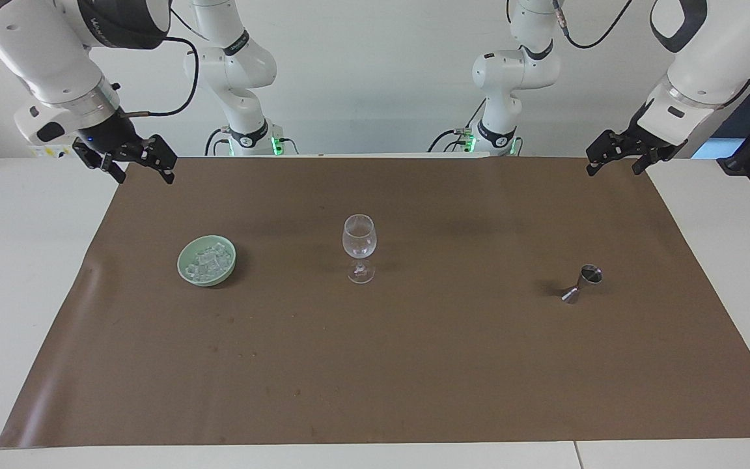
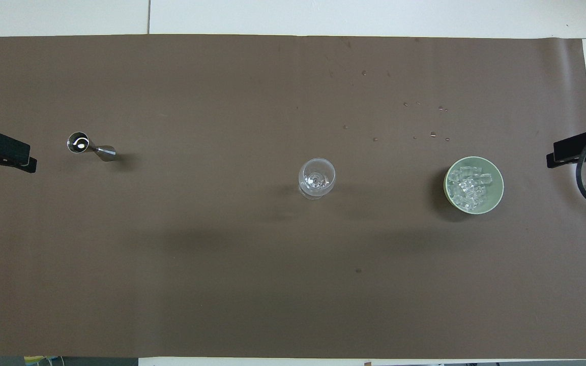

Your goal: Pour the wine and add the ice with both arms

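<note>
An empty clear wine glass (image 1: 359, 247) (image 2: 316, 178) stands upright mid-mat. Ice (image 1: 208, 262) (image 2: 468, 187) fills a pale green bowl (image 1: 186, 272) (image 2: 496, 175) toward the right arm's end. A small steel jigger (image 1: 582, 283) (image 2: 89, 146) stands toward the left arm's end. No wine shows; the jigger's cup gives only a glint. My right gripper (image 1: 142, 170) (image 2: 573, 151) hangs open and empty over the mat's edge near the bowl's end. My left gripper (image 1: 612, 168) (image 2: 5, 152) hangs open and empty over the mat's edge at the jigger's end.
A brown mat (image 1: 414, 365) covers most of the white table (image 1: 17, 260). A few small droplets (image 2: 428, 134) lie on the mat, farther from the robots than the bowl. Both arm bases (image 1: 248, 137) stand at the table's edge.
</note>
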### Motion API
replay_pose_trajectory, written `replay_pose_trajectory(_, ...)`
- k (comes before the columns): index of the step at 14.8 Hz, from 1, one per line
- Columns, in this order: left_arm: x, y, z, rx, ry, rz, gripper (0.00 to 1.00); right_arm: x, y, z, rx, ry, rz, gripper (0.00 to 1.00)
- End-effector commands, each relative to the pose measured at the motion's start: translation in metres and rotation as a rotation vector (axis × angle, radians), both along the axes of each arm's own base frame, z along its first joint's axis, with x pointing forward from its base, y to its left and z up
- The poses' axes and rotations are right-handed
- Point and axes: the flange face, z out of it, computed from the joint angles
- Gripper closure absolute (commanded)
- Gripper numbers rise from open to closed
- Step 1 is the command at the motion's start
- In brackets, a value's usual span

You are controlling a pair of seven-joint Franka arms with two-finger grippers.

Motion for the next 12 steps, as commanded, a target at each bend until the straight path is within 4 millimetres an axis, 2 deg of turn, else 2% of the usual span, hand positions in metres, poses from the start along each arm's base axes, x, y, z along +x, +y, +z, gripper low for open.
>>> replay_pose_trajectory(1, -0.008, 0.003, 0.002, -0.010, -0.012, -0.014, 0.00, -0.002, -0.004, 0.004, -0.011, -0.002, 0.017, 0.00)
replay_pose_trajectory(5, -0.003, 0.001, 0.003, -0.010, -0.037, -0.038, 0.00, -0.004, -0.004, 0.003, -0.028, 0.001, 0.021, 0.00)
replay_pose_trajectory(7, 0.006, 0.002, 0.007, -0.025, -0.037, -0.030, 0.00, -0.004, -0.003, 0.003, -0.026, 0.001, 0.018, 0.00)
replay_pose_trajectory(9, 0.018, 0.002, -0.004, -0.013, -0.027, -0.032, 0.00, -0.004, -0.002, 0.002, -0.025, 0.003, 0.016, 0.00)
replay_pose_trajectory(10, 0.030, 0.003, -0.016, -0.004, -0.025, -0.030, 0.00, -0.005, -0.003, 0.001, -0.025, 0.004, 0.012, 0.00)
replay_pose_trajectory(12, 0.058, 0.005, -0.020, 0.002, -0.048, -0.028, 0.00, -0.005, -0.008, 0.003, -0.024, -0.002, 0.003, 0.00)
